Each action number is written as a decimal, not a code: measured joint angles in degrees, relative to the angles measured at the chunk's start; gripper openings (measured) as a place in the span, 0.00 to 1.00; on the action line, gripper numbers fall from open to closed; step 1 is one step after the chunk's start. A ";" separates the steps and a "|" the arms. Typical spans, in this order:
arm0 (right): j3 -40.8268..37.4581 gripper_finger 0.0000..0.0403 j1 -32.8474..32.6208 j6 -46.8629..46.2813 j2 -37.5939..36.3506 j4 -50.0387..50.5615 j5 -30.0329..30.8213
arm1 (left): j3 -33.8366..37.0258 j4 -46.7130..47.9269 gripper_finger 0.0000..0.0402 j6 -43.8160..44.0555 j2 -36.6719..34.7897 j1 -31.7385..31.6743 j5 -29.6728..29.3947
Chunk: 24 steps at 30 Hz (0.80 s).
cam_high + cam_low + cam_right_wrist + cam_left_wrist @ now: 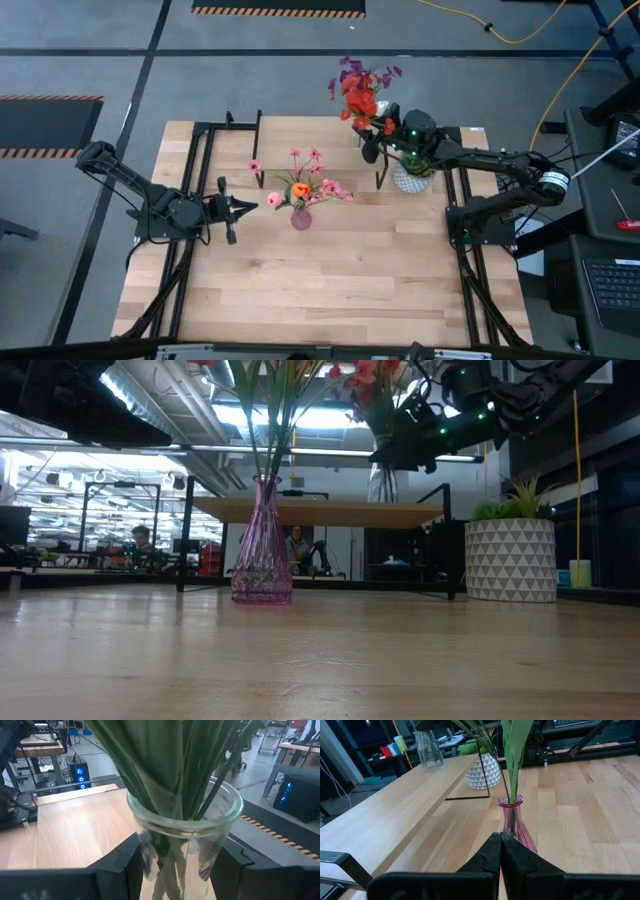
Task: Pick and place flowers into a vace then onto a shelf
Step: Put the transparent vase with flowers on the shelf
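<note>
- flowers [362, 95] in a clear vase [185, 837], gripped by the right pincer [385, 135] above the shelf [320, 512], at one o'clock on the table [330, 280].
- left pincer [245, 206] closed, empty, at nine o'clock of the pink vase [301, 216].

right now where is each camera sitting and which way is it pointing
High: overhead, straight down on table; both arms, left hand shut.
Low: tabletop height, level past pink vase to room; right arm overhead.
Left wrist: behind shut fingers, facing the pink vase.
Right wrist: right hand gripping clear vase.
Pink vase shows in the first three.
</note>
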<state>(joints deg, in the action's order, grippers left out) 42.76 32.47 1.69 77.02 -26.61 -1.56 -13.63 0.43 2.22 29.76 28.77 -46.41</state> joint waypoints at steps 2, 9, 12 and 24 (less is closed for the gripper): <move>0.00 0.41 0.00 0.02 0.27 -0.27 0.00 | 0.00 0.02 0.01 0.00 0.01 0.00 0.00; 0.02 0.42 0.00 0.24 0.00 0.66 0.00 | 0.00 0.19 0.01 0.00 0.02 0.00 0.00; 0.02 0.54 0.00 0.35 0.00 1.56 -0.01 | 0.00 0.23 0.01 0.00 0.01 0.00 0.00; 0.00 0.76 0.00 0.26 -0.80 2.52 -0.02 | 0.00 0.24 0.01 0.00 0.02 0.00 0.00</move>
<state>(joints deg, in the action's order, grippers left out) 42.76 32.47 1.96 76.22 -24.09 -1.58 -13.63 0.67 2.22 29.78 28.77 -46.41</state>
